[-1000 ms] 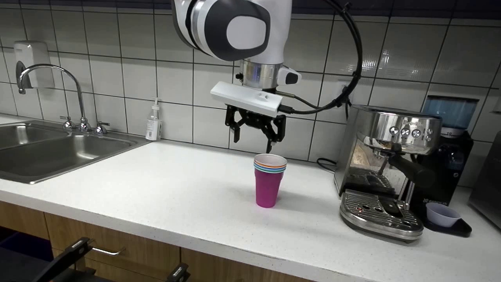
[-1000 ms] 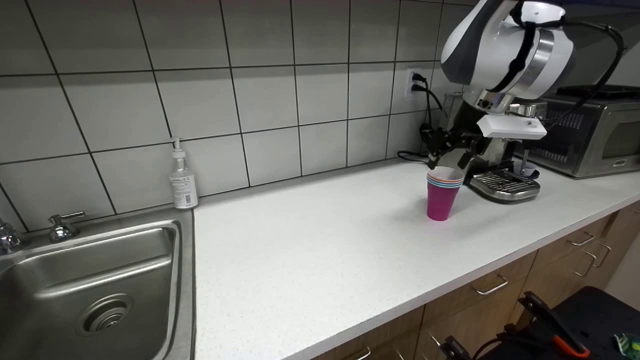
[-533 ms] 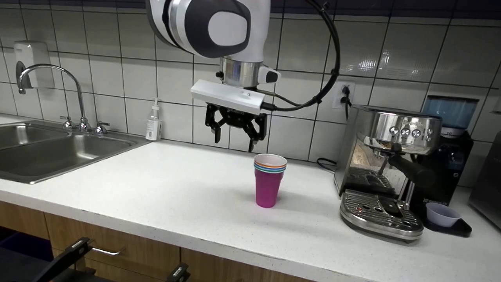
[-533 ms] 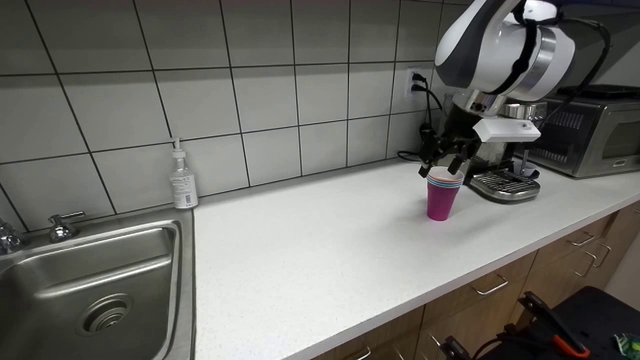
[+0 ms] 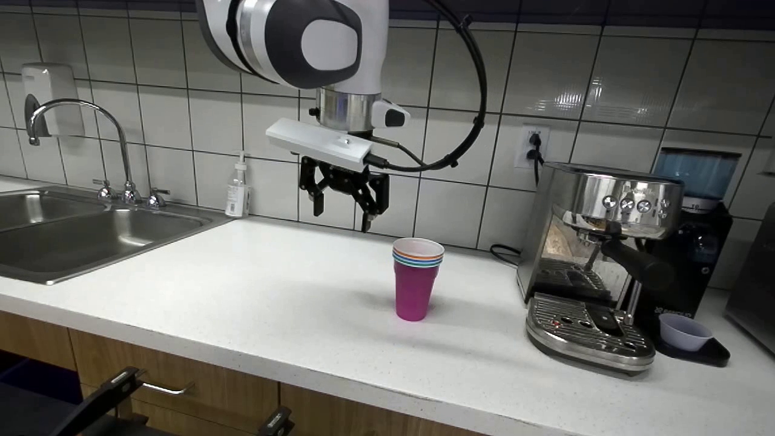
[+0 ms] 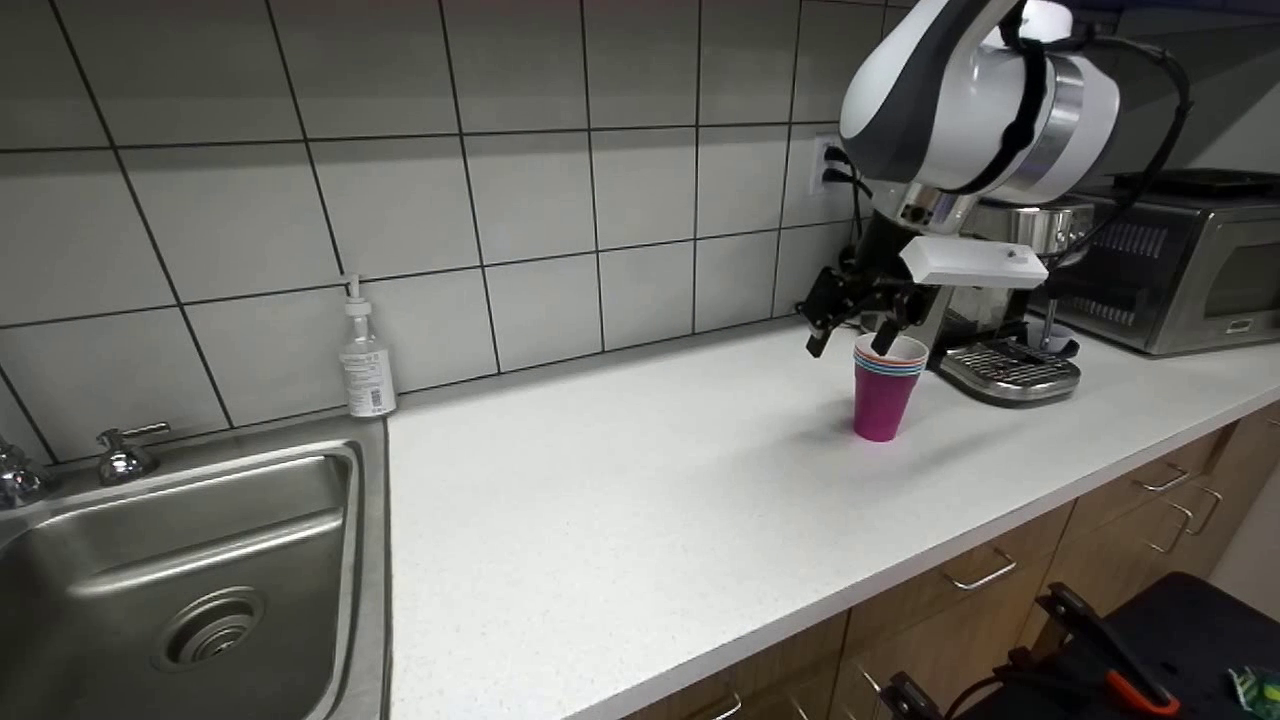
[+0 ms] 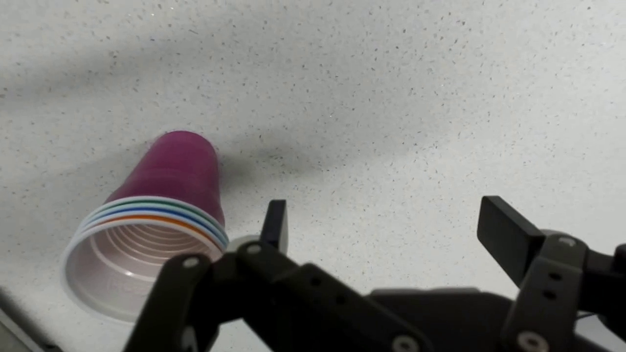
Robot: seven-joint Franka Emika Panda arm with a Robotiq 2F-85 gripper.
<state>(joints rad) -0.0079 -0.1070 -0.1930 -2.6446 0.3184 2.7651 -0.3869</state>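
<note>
A stack of nested plastic cups stands upright on the white counter; the outermost cup is magenta, with green, blue and orange rims above it. My gripper hangs in the air above the counter, higher than the cups and off to their sink side. Its jaws are wide apart, with only speckled countertop showing between them in the wrist view. There the cup stack lies left of the left finger, and part of its rim is hidden behind the gripper linkage. No contact with the cups is visible.
A steel espresso machine stands right of the cups, with a grinder and small bowl beyond it. At the far left are a sink and soap bottle. A microwave sits farther right, and the tiled wall runs behind.
The arm has swung sideways toward the sink, taking the gripper from over the cup stack to beside it. The jaws have stayed open and the cups have not moved.
</note>
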